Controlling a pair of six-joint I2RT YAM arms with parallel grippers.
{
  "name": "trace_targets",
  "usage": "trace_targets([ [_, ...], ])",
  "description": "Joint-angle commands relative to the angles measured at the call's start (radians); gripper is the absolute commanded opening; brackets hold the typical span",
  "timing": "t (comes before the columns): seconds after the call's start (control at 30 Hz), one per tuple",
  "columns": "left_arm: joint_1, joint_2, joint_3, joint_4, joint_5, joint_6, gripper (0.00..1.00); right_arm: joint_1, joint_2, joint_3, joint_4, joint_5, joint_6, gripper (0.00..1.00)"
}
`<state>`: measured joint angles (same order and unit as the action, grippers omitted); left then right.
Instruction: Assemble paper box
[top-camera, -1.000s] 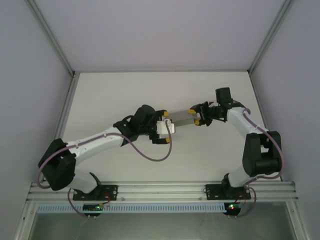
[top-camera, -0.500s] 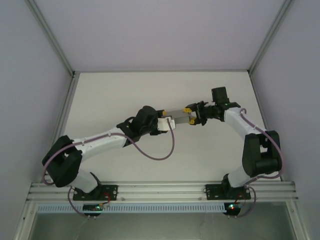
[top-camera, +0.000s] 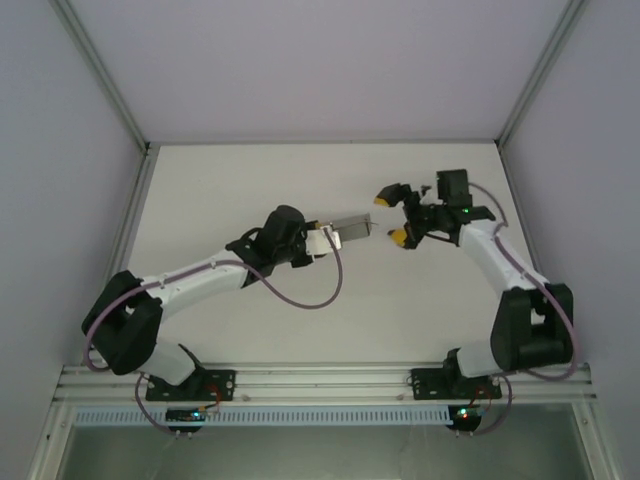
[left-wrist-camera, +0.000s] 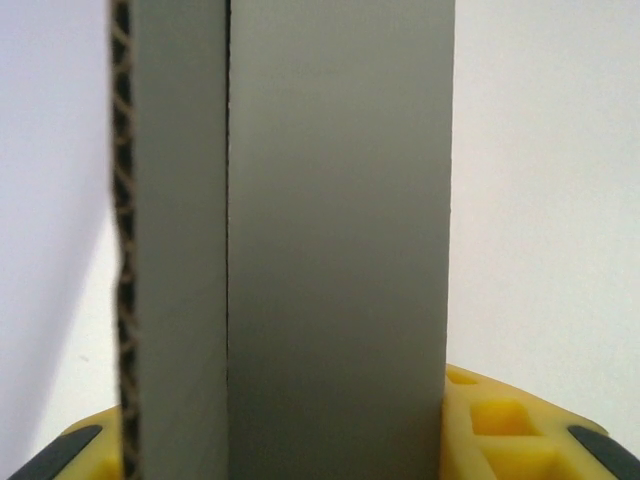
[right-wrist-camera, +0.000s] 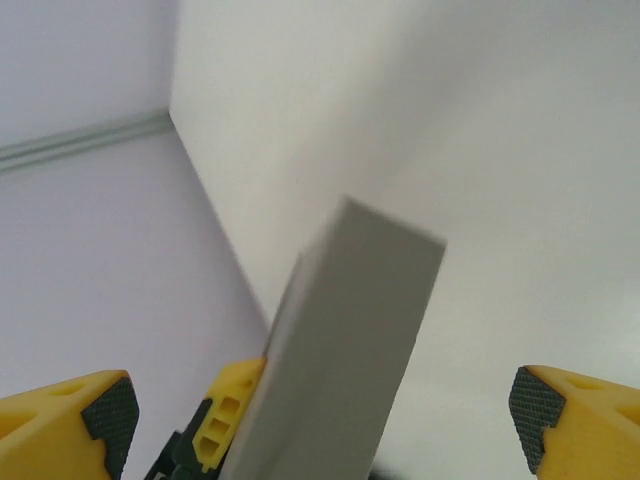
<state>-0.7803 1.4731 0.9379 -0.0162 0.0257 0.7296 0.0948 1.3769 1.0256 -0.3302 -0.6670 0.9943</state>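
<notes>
The paper box (top-camera: 350, 227) is a folded, narrow grey card shape held above the table's middle. My left gripper (top-camera: 326, 240) is shut on its left end. In the left wrist view the box (left-wrist-camera: 330, 250) stands between the yellow fingers (left-wrist-camera: 495, 425), a seam running down its face and corrugated card showing at its left edge. My right gripper (top-camera: 392, 217) is open just right of the box's free end, not touching it. In the right wrist view the box (right-wrist-camera: 350, 350) points up between the wide-apart fingertips of the right gripper (right-wrist-camera: 325, 425), with a left finger (right-wrist-camera: 225, 415) clamped at its base.
The white table (top-camera: 300, 180) is bounded by lilac walls and metal posts (top-camera: 135, 215) at left and right. The aluminium rail (top-camera: 320, 380) with both arm bases runs along the near edge.
My right gripper has let go of the box's right end, opened wide and risen a little. The left arm has taken hold and shifted the box slightly up and left.
</notes>
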Motion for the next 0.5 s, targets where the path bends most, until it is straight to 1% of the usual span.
trace_targets([
  [0.0, 0.037, -0.002, 0.116, -0.252, 0.158, -0.044, 0.22, -0.045, -0.105, -0.015, 0.097, 0.196, -0.296, 0.98],
  [0.07, 0.074, 0.034, 0.189, -0.442, 0.274, -0.005, 0.23, -0.051, -0.138, -0.022, 0.148, 0.152, -0.481, 0.98],
  [0.1, 0.09, 0.055, 0.223, -0.52, 0.317, 0.013, 0.22, -0.048, -0.143, -0.008, 0.129, 0.138, -0.581, 0.98],
  [0.17, 0.12, 0.108, 0.284, -0.638, 0.374, 0.016, 0.17, -0.004, -0.143, 0.033, 0.029, 0.145, -0.762, 0.98],
  [0.23, 0.15, 0.16, 0.338, -0.712, 0.423, 0.0, 0.16, 0.071, -0.141, 0.049, -0.052, 0.103, -0.975, 0.98],
  [0.33, 0.173, 0.247, 0.432, -0.808, 0.447, -0.016, 0.17, 0.186, -0.129, 0.051, -0.103, 0.186, -1.17, 0.98],
  [0.4, 0.172, 0.29, 0.482, -0.865, 0.436, -0.008, 0.17, 0.221, -0.11, 0.05, -0.105, 0.183, -1.259, 0.98],
  [0.47, 0.173, 0.314, 0.502, -0.883, 0.421, -0.004, 0.18, 0.235, -0.082, 0.065, -0.119, 0.163, -1.305, 0.98],
])
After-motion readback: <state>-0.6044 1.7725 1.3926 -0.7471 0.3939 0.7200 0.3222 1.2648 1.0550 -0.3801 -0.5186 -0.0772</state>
